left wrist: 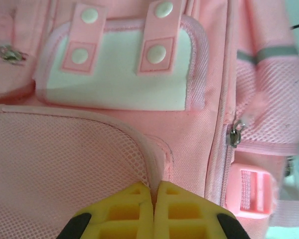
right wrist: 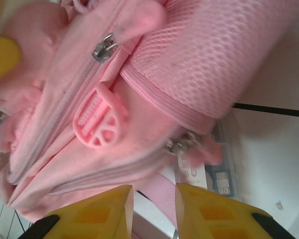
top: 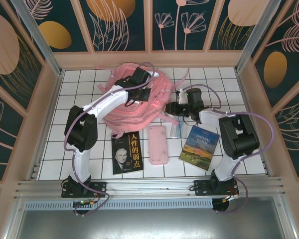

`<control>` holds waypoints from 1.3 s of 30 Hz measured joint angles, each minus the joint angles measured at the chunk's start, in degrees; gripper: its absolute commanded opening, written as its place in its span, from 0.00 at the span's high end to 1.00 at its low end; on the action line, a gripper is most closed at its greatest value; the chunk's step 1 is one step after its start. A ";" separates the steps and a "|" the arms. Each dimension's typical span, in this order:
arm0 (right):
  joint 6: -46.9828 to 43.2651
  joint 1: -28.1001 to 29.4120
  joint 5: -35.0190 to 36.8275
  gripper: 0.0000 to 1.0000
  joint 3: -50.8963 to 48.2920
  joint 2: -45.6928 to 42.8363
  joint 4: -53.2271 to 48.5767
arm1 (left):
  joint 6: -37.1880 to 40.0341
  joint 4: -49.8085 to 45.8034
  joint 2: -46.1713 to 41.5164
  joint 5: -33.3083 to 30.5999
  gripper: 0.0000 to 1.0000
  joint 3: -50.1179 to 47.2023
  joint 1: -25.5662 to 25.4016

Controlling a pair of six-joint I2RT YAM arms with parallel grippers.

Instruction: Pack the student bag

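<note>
Mesh pocket rim (left wrist: 139, 144) of the student bag (left wrist: 199, 134) sits clenched between the left fingers (left wrist: 124, 211). Beside a strap (right wrist: 157, 191), the right fingers (right wrist: 97, 214) stand apart.

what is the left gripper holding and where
The student bag, pinched by the left gripper at the piped rim of its mesh front pocket.

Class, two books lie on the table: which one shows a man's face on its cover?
The black book left of the pink pencil case; the other book, to its right, shows a landscape.
</note>
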 measured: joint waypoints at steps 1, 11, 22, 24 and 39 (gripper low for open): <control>0.00 0.07 -0.57 0.71 0.17 1.11 0.76 | -0.33 -0.20 -0.11 0.37 1.00 0.04 0.00; -1.36 -0.07 -0.55 0.49 1.51 5.03 2.45 | -0.87 -0.85 -0.11 1.44 1.00 0.04 -0.02; -3.76 -0.37 -0.81 0.47 2.38 7.76 4.31 | -1.01 -7.28 -0.09 1.88 1.00 6.99 0.00; -4.33 -0.52 -1.64 0.42 2.38 7.76 5.40 | -0.98 -8.96 -0.09 1.84 1.00 8.87 0.00; -3.06 -3.98 -18.40 0.27 7.54 12.17 13.33 | -0.31 -14.19 0.26 1.84 1.00 15.10 1.11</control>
